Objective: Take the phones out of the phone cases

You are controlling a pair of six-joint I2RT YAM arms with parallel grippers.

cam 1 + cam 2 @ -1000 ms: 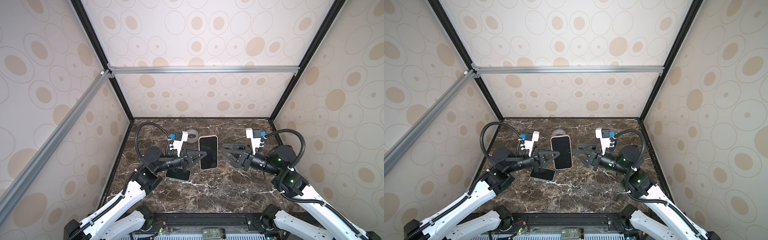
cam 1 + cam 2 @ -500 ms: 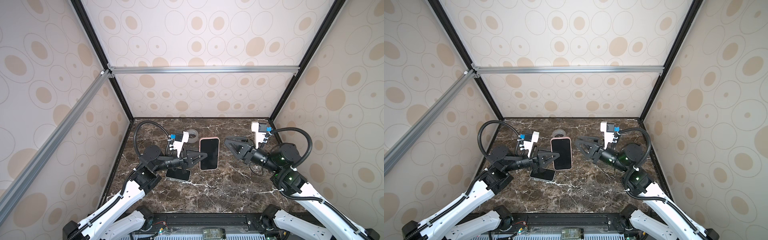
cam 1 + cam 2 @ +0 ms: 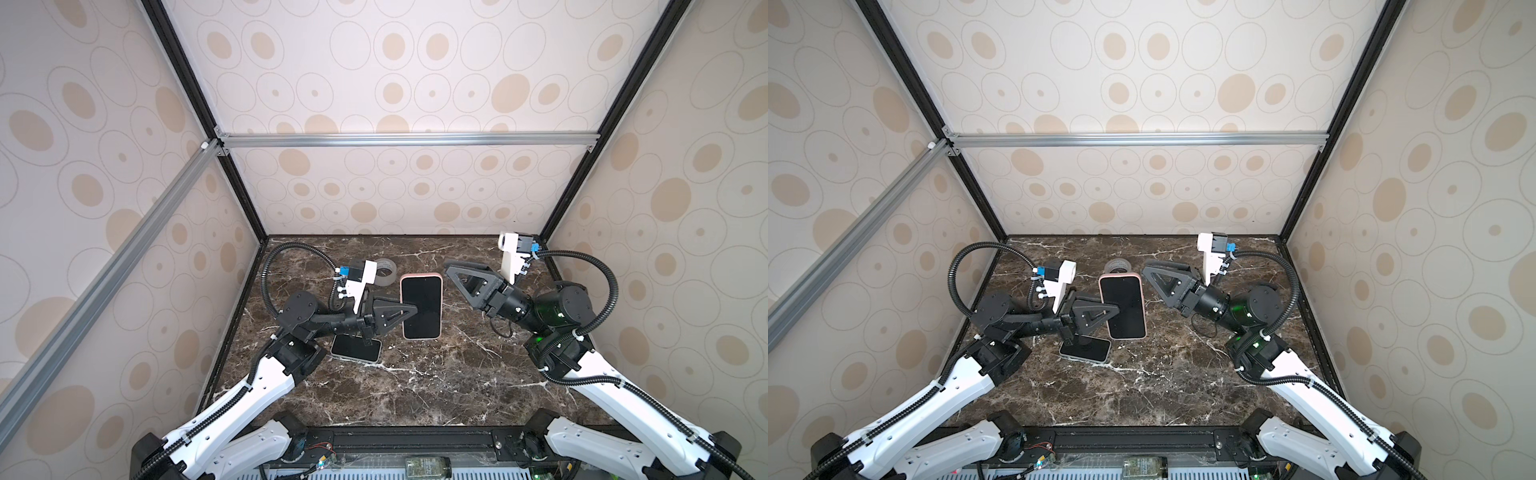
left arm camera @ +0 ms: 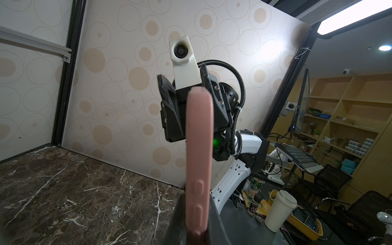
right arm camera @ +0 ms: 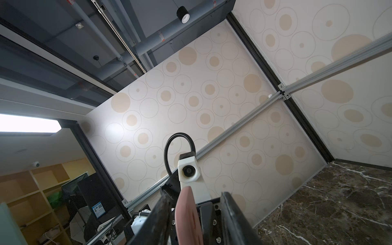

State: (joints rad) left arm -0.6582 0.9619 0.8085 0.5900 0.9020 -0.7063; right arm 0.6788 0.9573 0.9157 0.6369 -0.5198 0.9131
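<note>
Within left pincer (image 3: 412, 308), cased phone (image 3: 426, 297)

Dark marble tabletop (image 3: 415, 382); lying flat on it: black-screened phone (image 3: 357, 350), tape roll (image 3: 390, 277) near back

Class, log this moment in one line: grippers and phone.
left gripper: shut on phone | right gripper: open, beside phone, apart | case: on phone

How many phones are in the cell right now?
2. One phone in a pink case, gripped by the left pincer above the table; a second phone flat on the table under the left arm, partly hidden by it.
</note>
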